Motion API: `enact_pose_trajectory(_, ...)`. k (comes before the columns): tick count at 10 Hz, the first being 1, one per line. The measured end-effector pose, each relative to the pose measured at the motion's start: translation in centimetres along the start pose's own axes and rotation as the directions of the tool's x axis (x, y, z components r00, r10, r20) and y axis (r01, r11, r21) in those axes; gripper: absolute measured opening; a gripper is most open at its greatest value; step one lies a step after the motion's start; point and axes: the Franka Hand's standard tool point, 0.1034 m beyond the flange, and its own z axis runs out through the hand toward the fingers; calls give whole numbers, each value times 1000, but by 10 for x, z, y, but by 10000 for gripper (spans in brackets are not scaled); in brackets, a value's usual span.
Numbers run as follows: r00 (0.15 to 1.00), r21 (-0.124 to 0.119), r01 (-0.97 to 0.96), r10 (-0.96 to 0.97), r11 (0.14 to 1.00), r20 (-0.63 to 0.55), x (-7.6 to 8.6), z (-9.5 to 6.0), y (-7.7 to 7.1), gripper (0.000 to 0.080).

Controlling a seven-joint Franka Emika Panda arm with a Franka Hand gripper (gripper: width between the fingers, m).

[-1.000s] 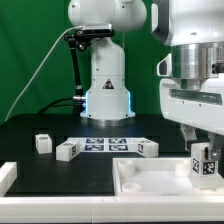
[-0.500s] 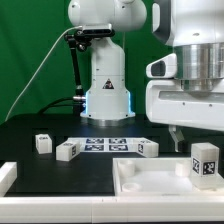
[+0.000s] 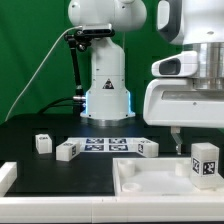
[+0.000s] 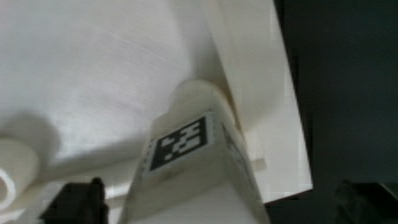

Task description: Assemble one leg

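The leg [image 3: 205, 162] stood upright in the tray [image 3: 150, 186], near the rim at the exterior view's right, with its tag facing that camera. The gripper [image 4: 222, 200] hung above it, jaws spread wide and holding nothing. In the wrist view the leg showed between the two dark fingertips [image 4: 79, 198], clear of both. Behind the tray, on the black table [image 3: 25, 135], one spare block [image 3: 148, 148] lay just beside the marker board [image 3: 105, 145]. Two more blocks [image 3: 67, 150] sat toward the exterior view's left of that board. The arm's base [image 3: 106, 85] stood at the back.
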Motion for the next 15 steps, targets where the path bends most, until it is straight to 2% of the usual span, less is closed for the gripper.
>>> enact_pose_trajectory(2, 994, -4, 107, -107, 994, 16, -1, 1, 6, 648)
enact_pose_trajectory(4, 994, -3, 107, -107, 994, 15, -1, 1, 5, 648)
enact_pose_trajectory(6, 994, -3, 107, -107, 994, 15, -1, 1, 5, 381)
enact_pose_trajectory(7, 995, -3, 95, -95, 995, 15, -1, 1, 5, 381)
enact_pose_trajectory(8, 996, -3, 90, -90, 996, 15, -1, 1, 6, 290)
enact_pose_trajectory(9, 1000, 0, 12, -12, 1000, 17, -2, 2, 5, 290)
enact_pose_trajectory(11, 961, 15, -277, 276, 961, 29, -3, 3, 5, 290)
enact_pose_trajectory(13, 861, 22, -509, 508, 861, 29, -3, 3, 5, 290)
enact_pose_trajectory(14, 768, 28, -640, 639, 768, 36, -3, 4, 6, 290)
enact_pose_trajectory(15, 686, 24, -728, 727, 685, 39, -3, 4, 5, 290)
